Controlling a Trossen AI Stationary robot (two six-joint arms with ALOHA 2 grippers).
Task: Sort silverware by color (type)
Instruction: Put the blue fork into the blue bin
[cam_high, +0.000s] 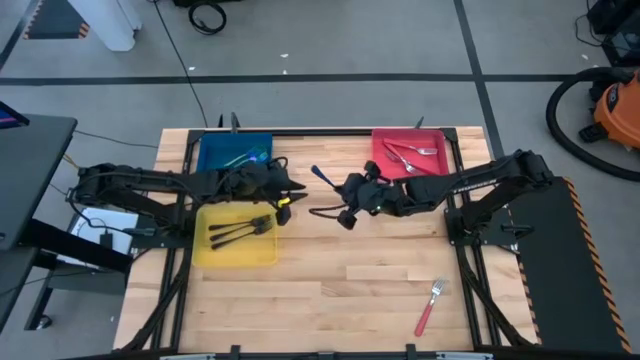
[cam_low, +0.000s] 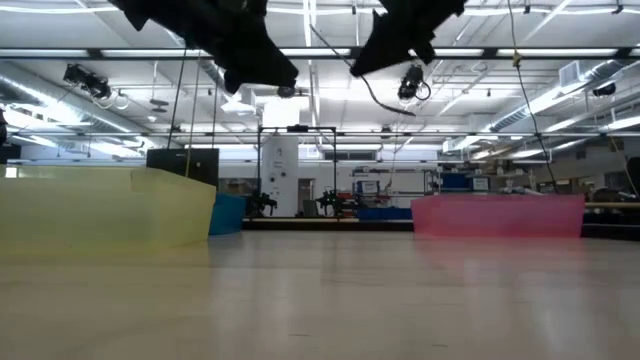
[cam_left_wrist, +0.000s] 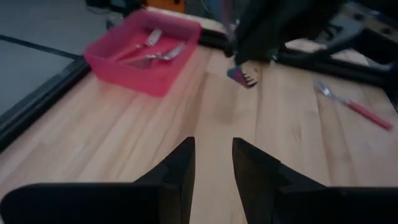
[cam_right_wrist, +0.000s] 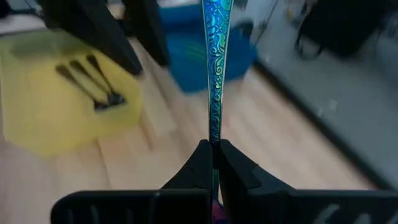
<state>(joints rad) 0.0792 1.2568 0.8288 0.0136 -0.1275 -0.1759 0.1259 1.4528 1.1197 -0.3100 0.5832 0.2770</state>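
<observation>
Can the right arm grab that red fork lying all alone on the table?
Probably not yet. The right claw is shut on a blue fork, so it's busy. The red fork lies in the open with nothing around it.

no legible txt or labels, far bg maybe.

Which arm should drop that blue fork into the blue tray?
The right: its claw is shut on the blue fork. The left claw is open and empty, though nearer the blue tray.
</observation>
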